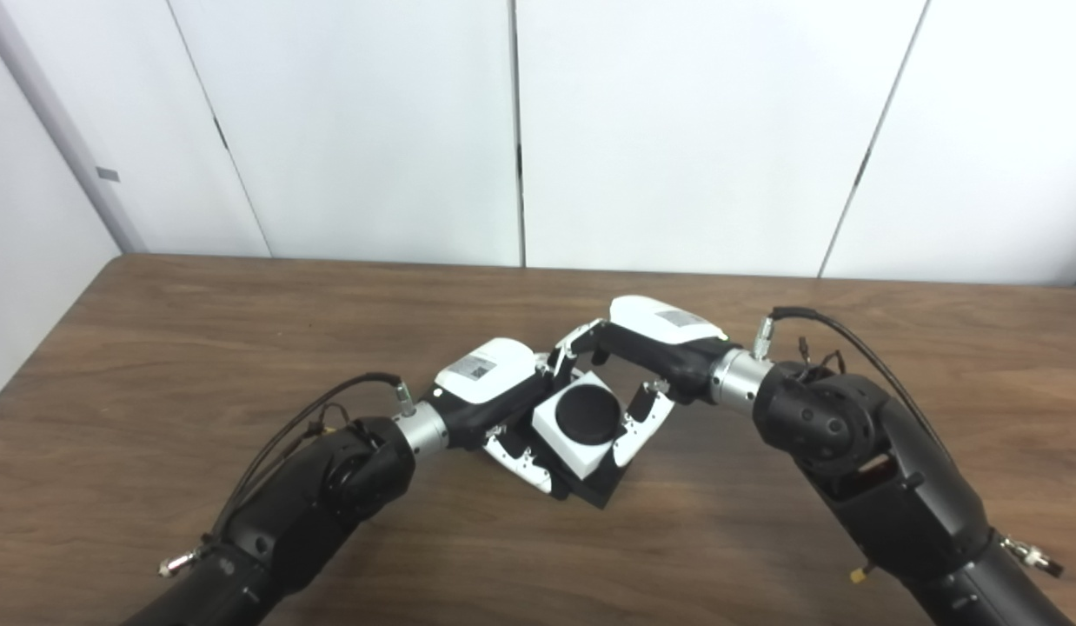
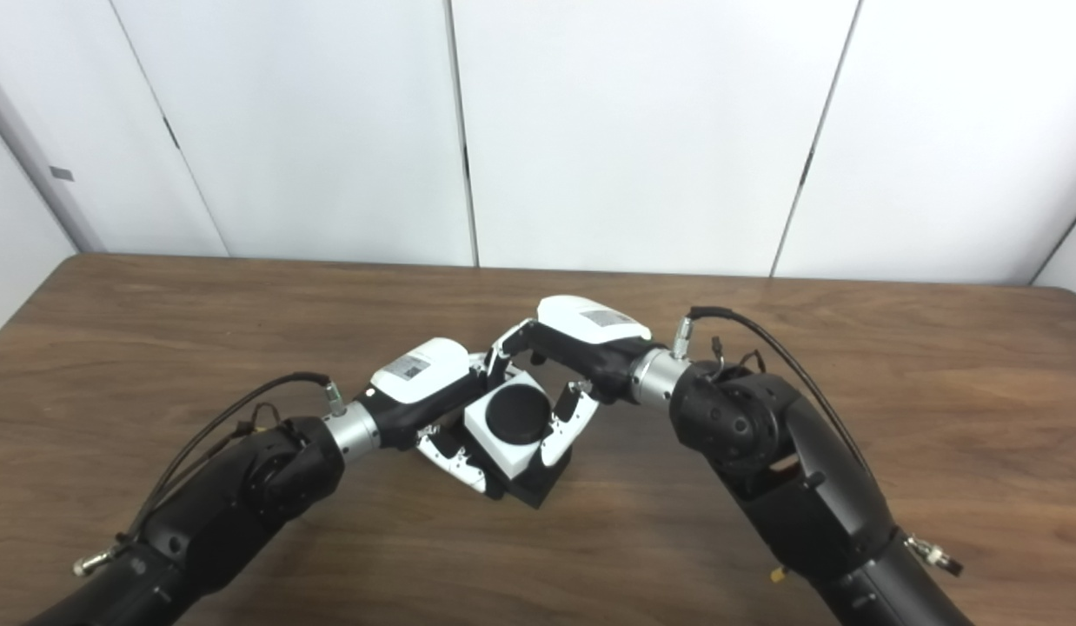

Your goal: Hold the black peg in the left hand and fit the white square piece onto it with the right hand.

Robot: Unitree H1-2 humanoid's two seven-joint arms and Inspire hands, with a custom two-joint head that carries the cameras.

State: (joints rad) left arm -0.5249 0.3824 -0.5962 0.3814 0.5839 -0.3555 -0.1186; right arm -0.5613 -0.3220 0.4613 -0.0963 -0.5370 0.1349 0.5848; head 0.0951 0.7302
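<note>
Nearest us, both our forearms rise from the bottom corners and angle inward over the tabletop (image 1: 199, 348), meeting near its middle. Our left hand (image 1: 494, 391) grips the black peg (image 1: 587, 416) from the left, its fingers (image 1: 525, 461) curled under the base. The white square piece (image 1: 573, 435) sits around the peg, tilted toward us. Just beyond, our right hand (image 1: 651, 348) clasps this piece, fingers on its far and right edges.
</note>
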